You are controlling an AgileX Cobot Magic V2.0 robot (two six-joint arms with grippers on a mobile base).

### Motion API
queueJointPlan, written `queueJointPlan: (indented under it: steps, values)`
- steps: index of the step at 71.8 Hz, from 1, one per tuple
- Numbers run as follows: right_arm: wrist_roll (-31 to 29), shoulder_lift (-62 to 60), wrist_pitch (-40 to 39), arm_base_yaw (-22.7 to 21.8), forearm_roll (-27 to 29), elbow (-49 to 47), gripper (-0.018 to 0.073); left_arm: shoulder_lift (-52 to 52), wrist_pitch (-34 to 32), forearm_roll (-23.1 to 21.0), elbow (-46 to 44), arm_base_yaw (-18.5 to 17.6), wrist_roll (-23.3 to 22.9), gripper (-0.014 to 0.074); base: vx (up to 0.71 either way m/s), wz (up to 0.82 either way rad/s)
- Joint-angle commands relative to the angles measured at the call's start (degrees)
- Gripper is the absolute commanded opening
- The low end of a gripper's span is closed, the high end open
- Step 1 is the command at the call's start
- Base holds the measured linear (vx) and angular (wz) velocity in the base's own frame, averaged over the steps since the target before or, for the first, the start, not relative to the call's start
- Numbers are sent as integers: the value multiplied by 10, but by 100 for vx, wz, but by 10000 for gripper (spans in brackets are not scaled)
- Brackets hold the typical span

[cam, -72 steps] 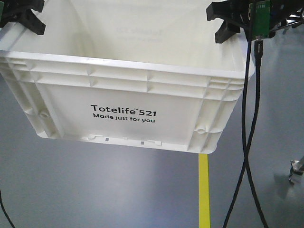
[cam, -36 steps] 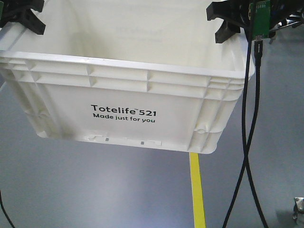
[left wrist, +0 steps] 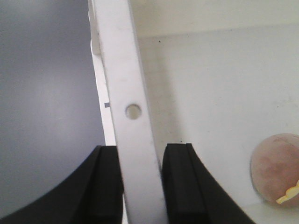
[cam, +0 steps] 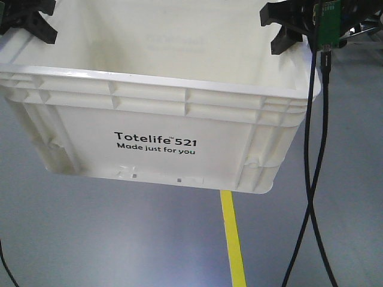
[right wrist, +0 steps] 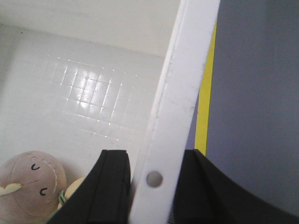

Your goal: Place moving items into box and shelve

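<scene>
The box (cam: 155, 119), a cream-white crate printed "Totelife 521", hangs above the floor and fills the front view. My left gripper (cam: 24, 18) is shut on the box's left rim (left wrist: 133, 112), one finger (left wrist: 105, 182) outside and one inside. My right gripper (cam: 287, 27) is shut on the right rim (right wrist: 180, 107) in the same way, with its fingers (right wrist: 110, 186) straddling the wall. Inside the box lies a pink plush toy (right wrist: 28, 186) with a stitched face, also visible as the plush (left wrist: 275, 168) in the left wrist view. A small yellowish item (right wrist: 70, 189) sits beside it.
Grey floor lies below the box, crossed by a yellow line (cam: 232, 239). Black cables (cam: 314, 179) hang down at the right of the box from the right arm.
The box stays gripped at both rims. The yellow floor line has slid left under it, and a metal object at the lower right has left the view.
</scene>
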Motion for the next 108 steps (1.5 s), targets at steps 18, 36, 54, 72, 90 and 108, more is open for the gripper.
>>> queueJointPlan:
  steps: [18,36,54,72,90,108]
  values:
    - [-24,-33,-70,5,59,-22,-12,-34,-57,-77,-26,-7,7,-18,55,-19]
    - [-24,-33,-70,5,59,-22,-12,-34,-57,-77,-26,-7,7,-18,52,-26]
    - [-24,-33,-70,5,59,-22,-12,-34,-57,-77,-26,-7,7,-18,49,-37]
    - [-24,-33,-70,5,60,-22,-12,-34,-57,-77,-26,-7,7,-18,46,-45]
    - [-24,-33,-68,5,59,-22,-12,-34,-57,-77,-26,-7,7,-18,44,-46]
    - [-24,-33,-69,5,59,-22,-12,-34,-57,-77,-26,-7,7,-18,43,-42]
